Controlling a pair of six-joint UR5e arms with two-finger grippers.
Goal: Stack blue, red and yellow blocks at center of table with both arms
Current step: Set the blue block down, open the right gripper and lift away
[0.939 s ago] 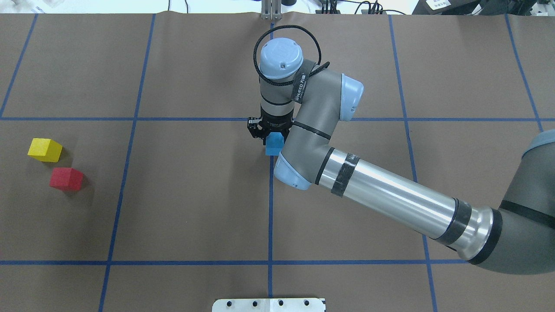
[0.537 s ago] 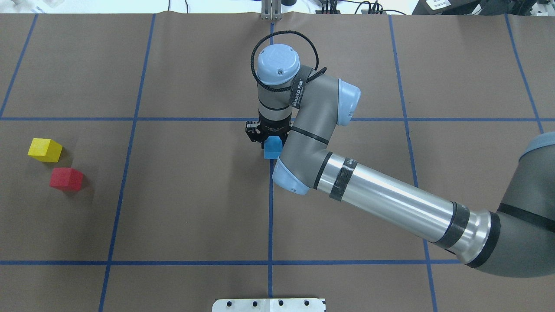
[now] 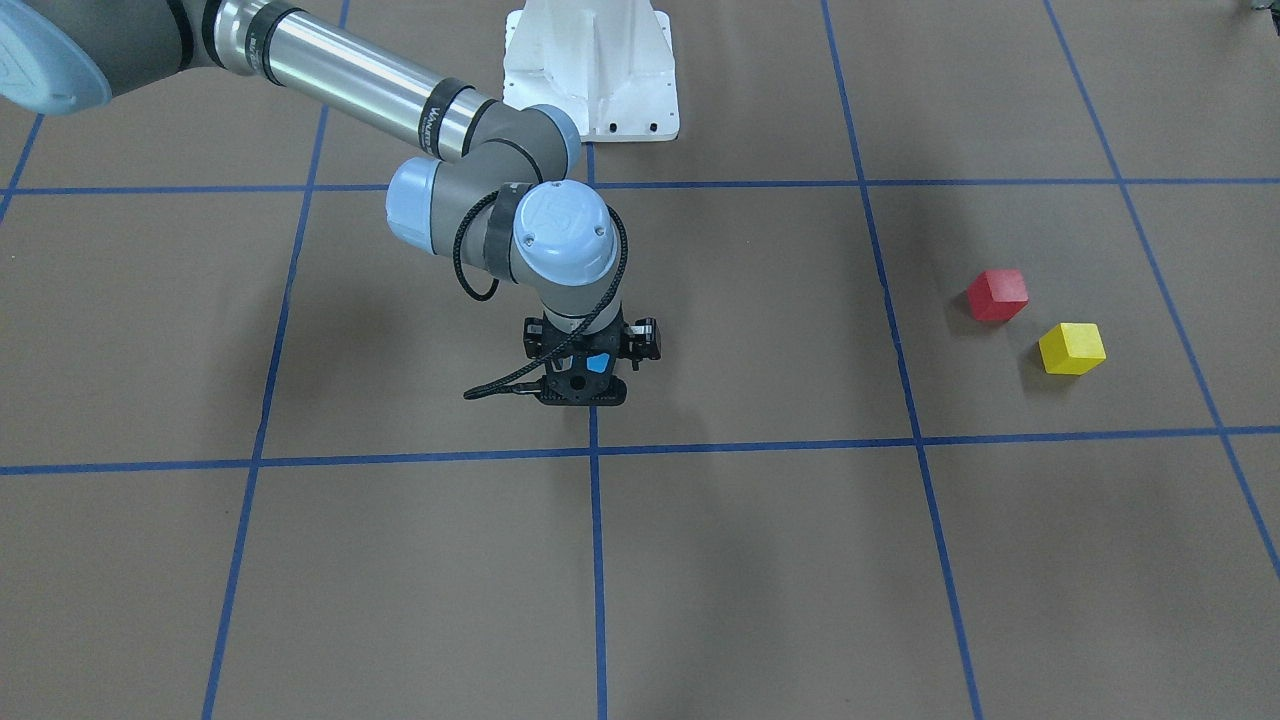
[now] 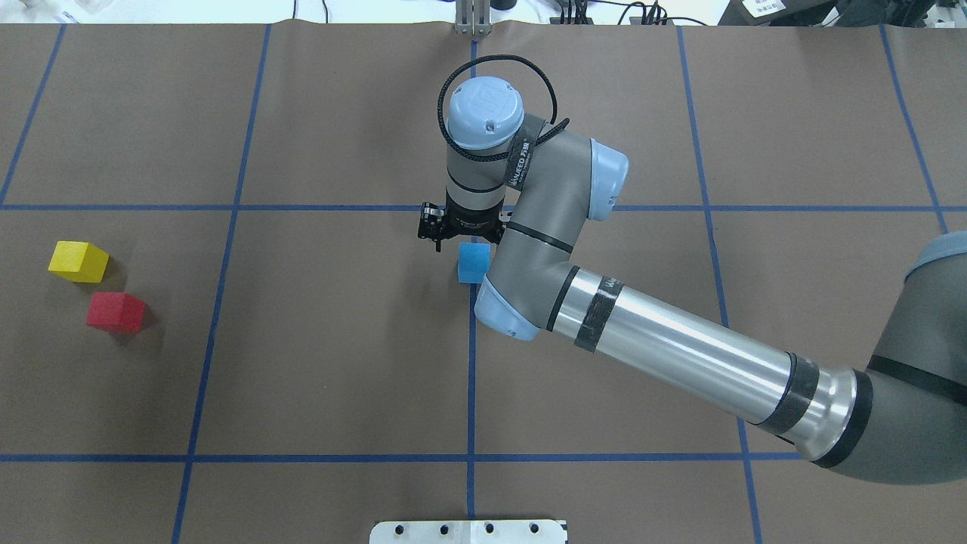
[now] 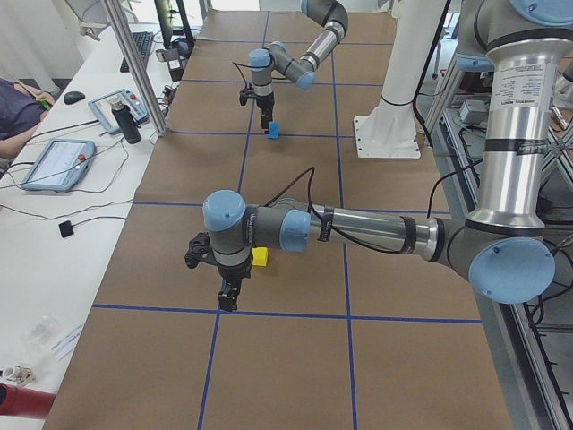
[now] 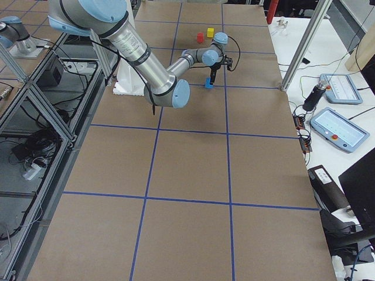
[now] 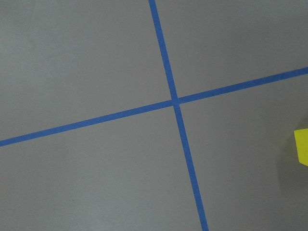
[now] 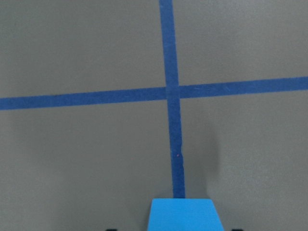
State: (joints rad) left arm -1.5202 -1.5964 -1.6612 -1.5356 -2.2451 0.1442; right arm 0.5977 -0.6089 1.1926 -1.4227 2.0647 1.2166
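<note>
The blue block [image 4: 474, 262] sits on the table on the centre tape line, just on the robot's side of the central crossing. My right gripper [image 4: 460, 234] hovers just above it, open, with its fingertips spread wider than the block [image 8: 183, 215] and holding nothing. The red block [image 4: 115, 312] and yellow block [image 4: 78, 261] lie side by side at the table's far left. My left gripper [image 5: 228, 294] shows only in the exterior left view, above the table beside the yellow block [image 5: 260, 257]. I cannot tell whether it is open. The yellow block's edge shows in the left wrist view [image 7: 302, 147].
The white robot base [image 3: 590, 70] stands at the table's robot-side edge. Blue tape lines [image 4: 472, 378] divide the brown table cover into squares. Operator tablets and cables [image 5: 58, 161] lie on a white bench beyond the far edge.
My right gripper has let go of the blue block and opened. The block now rests on the table. The red and yellow blocks have not moved.
</note>
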